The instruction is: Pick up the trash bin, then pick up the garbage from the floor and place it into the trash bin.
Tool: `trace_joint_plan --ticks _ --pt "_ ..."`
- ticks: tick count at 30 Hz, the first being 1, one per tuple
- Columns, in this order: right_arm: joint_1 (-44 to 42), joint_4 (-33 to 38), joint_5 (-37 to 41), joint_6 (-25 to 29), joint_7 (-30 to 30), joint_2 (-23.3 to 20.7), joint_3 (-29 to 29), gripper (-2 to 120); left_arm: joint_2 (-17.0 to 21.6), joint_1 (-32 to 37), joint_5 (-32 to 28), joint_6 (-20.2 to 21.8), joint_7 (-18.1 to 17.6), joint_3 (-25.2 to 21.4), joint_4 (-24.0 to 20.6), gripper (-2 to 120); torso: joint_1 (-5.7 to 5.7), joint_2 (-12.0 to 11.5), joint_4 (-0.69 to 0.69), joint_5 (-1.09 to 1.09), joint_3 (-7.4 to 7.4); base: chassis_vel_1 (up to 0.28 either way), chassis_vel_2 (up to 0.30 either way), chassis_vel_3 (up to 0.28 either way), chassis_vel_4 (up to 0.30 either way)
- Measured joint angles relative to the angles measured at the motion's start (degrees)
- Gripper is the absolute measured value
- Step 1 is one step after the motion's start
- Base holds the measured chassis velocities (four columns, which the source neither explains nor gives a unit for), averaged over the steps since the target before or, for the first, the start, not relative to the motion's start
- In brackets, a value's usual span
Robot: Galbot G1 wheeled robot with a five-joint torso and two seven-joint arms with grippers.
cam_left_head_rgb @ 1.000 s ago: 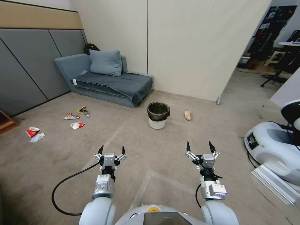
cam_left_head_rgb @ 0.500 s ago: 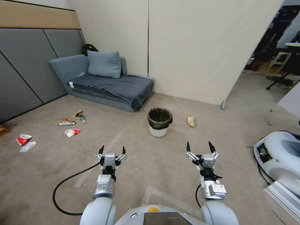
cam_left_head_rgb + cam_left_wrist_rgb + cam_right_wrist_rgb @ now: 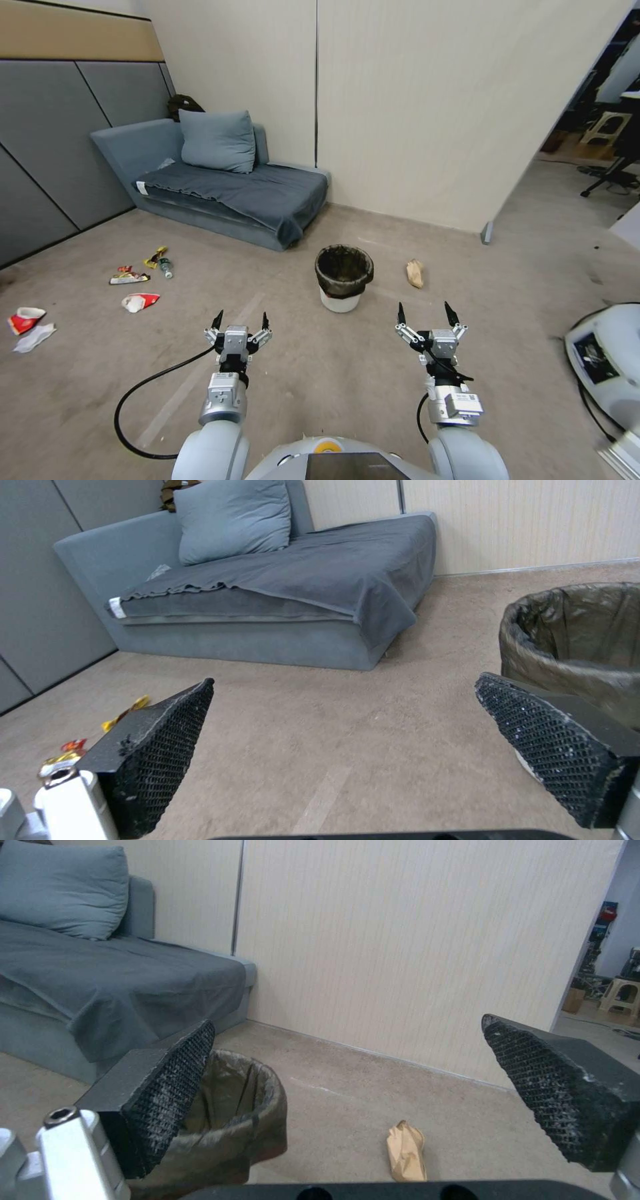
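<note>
Carpeted floor (image 3: pixel 333 373) runs back to a grey sofa (image 3: pixel 227 187) at upper left of the head view. Centre frame stands the bin (image 3: pixel 343 278), upright, black liner over its rim. Both hands, left (image 3: pixel 239 324) and right (image 3: pixel 424 317), hover spread wide and empty at lower centre, short of it. Litter (image 3: pixel 137 287) lies scattered at mid left; a tan paper bag (image 3: pixel 415 273) sits just right of the bin. Risk, I judge: a finger nudging the light bin (or snagging the liner) would tip it.
</note>
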Motion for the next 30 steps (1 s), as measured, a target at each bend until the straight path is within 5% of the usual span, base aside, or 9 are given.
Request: trace_joint_plan --ticks 30 --pt "0.2 -0.7 0.5 1.8 -1.0 0.0 0.4 100 0.0 -0.1 0.0 0.1 -0.1 0.1 0.2 100 0.01 0.0 0.0 0.01 0.0 -0.162 0.164 0.162 -0.166"
